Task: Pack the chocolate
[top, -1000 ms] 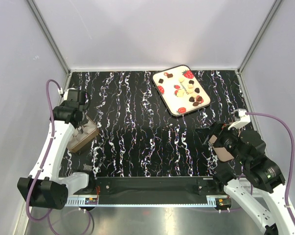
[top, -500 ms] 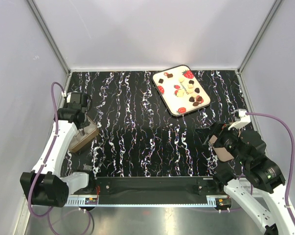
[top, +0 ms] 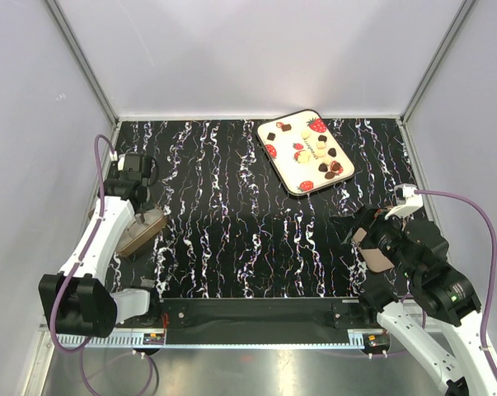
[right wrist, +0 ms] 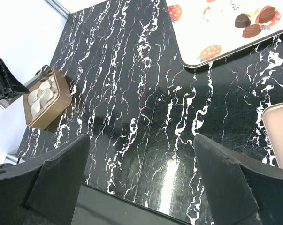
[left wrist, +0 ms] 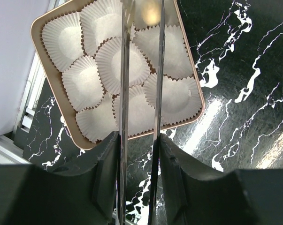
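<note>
Left gripper: fingers slightly apart, holding nothing, over the gold-brown box of white fluted paper cups.
Right gripper: wide apart, empty.
Chocolate: dark and white pieces on the cream strawberry-printed tray, upper right.
Progress: I judge one white chocolate packed; the other cups I see look empty.
</note>
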You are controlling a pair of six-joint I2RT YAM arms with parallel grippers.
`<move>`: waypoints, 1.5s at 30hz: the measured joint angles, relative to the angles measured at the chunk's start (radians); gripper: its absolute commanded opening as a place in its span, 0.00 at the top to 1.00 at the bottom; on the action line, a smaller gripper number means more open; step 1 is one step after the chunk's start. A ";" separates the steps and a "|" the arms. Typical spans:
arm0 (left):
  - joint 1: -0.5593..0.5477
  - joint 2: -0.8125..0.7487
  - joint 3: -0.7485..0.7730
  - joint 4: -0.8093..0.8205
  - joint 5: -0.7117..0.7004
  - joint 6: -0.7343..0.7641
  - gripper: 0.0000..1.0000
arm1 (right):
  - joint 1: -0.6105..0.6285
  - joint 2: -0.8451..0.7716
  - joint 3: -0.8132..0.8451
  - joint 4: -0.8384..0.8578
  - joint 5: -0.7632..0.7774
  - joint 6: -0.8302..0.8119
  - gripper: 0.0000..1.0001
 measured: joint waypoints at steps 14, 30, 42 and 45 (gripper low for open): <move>0.001 -0.008 0.101 -0.059 -0.018 0.006 0.59 | 0.000 0.000 0.010 -0.022 0.001 0.005 0.00; -0.563 0.159 0.469 -0.029 0.031 0.006 0.59 | 0.000 0.023 0.033 -0.049 0.019 0.038 0.00; -0.755 0.634 0.636 0.164 0.105 0.074 0.55 | 0.000 0.042 0.034 -0.050 0.048 0.047 0.00; -0.755 0.693 0.658 0.213 0.136 0.085 0.52 | 0.000 0.044 0.034 -0.050 0.054 0.047 0.00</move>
